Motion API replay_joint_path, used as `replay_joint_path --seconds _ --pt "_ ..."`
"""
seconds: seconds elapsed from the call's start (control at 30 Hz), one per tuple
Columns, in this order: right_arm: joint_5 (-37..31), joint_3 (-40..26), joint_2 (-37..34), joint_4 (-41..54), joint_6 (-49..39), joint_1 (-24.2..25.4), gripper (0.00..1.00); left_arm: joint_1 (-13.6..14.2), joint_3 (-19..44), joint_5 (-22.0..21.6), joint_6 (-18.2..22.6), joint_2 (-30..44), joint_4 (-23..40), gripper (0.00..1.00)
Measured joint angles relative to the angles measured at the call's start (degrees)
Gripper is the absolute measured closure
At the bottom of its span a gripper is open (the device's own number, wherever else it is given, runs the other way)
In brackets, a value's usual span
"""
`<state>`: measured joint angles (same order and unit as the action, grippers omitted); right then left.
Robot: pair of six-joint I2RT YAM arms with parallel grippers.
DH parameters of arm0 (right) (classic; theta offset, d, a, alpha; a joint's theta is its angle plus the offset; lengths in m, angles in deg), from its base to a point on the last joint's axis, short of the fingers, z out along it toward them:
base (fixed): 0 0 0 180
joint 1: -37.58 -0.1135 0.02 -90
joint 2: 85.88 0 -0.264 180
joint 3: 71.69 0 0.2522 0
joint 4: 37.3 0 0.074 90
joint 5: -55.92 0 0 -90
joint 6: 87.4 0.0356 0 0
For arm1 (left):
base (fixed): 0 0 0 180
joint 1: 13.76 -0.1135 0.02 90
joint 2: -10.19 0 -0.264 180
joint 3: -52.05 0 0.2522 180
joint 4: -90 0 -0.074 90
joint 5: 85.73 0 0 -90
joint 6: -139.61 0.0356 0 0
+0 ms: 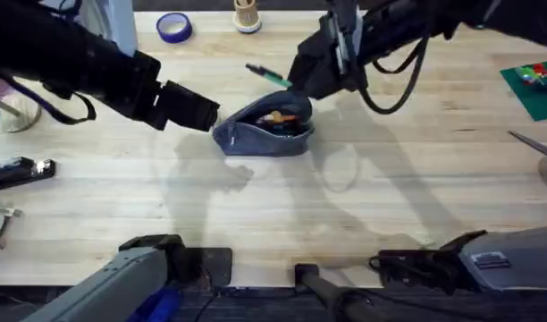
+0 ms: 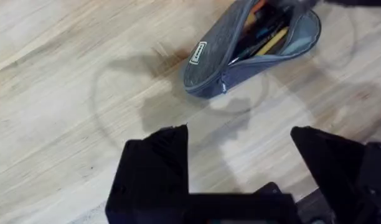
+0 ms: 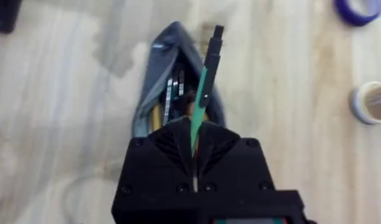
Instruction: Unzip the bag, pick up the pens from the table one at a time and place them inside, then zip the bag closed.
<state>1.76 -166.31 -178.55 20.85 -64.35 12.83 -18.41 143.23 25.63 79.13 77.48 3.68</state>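
The grey-blue bag (image 1: 256,136) lies open at the middle of the table (image 1: 363,197), with several pens and pencils showing inside (image 2: 265,37). My right gripper (image 1: 293,85) hovers just behind the bag, shut on the green pen (image 1: 266,73), whose black end sticks out to the left. At the bag's left end my left gripper (image 1: 211,121) stands open; in its wrist view the fingers (image 2: 159,155) are apart from the bag (image 2: 209,62), with bare wood between them.
A blue tape roll (image 1: 173,27) and a small wooden holder (image 1: 248,16) stand at the back. A green plate with bricks (image 1: 534,82) is at the far right, and a dark tool (image 1: 19,170) lies at the left edge.
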Motion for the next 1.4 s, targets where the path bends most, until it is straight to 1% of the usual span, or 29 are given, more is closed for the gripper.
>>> replay_joint_path --seconds 0.13,0.3,0.63,0.8,0.97,1.17,1.2,1.23,1.27,1.33,1.37,1.4 --pt "0.12 -0.04 -2.09 2.78 -0.83 -0.75 0.968 0.00 0.00 0.00 0.00 0.00 0.00 0.005" --pt "0.17 -0.04 -5.38 3.71 -1.94 -1.49 0.968 0.00 -0.01 0.00 0.00 0.00 0.00 0.005" --pt "0.21 -0.04 -12.74 3.55 -4.97 -1.96 0.968 0.00 0.00 0.00 0.00 -0.01 0.00 0.005" --pt "0.19 -0.04 -16.49 1.61 -5.75 -2.03 0.968 0.00 0.00 0.00 0.00 0.00 0.00 0.006" --pt "0.19 -0.04 -18.00 -0.44 -5.99 -3.09 0.968 0.00 0.00 0.00 0.00 0.00 0.00 0.005" --pt "0.19 -0.04 -18.10 -1.36 -6.36 -4.76 0.961 0.00 0.00 0.00 0.00 -0.01 0.00 0.005" --pt "0.19 -0.04 -18.10 -1.36 -6.37 -4.86 0.924 0.00 0.00 0.00 0.00 0.00 0.00 0.005" --pt "0.19 -0.04 -18.10 -1.39 -6.43 -4.87 0.862 0.00 0.00 0.00 0.00 0.00 0.00 0.005" --pt "0.21 -0.04 -18.10 -1.36 -6.45 -4.85 0.764 0.00 0.00 0.00 -0.02 -0.01 0.00 0.005" --pt "0.45 -0.08 -18.10 -1.36 -6.43 -4.83 0.469 0.00 0.00 0.00 0.00 0.00 0.00 0.005" --pt "0.43 -0.16 -18.09 -1.52 -6.43 -4.83 0.346 0.00 0.00 0.00 0.00 0.00 0.00 0.005" --pt "0.43 -0.20 -18.10 -1.54 -6.41 -4.82 0.188 0.00 0.00 0.00 0.00 -0.01 0.00 0.005"
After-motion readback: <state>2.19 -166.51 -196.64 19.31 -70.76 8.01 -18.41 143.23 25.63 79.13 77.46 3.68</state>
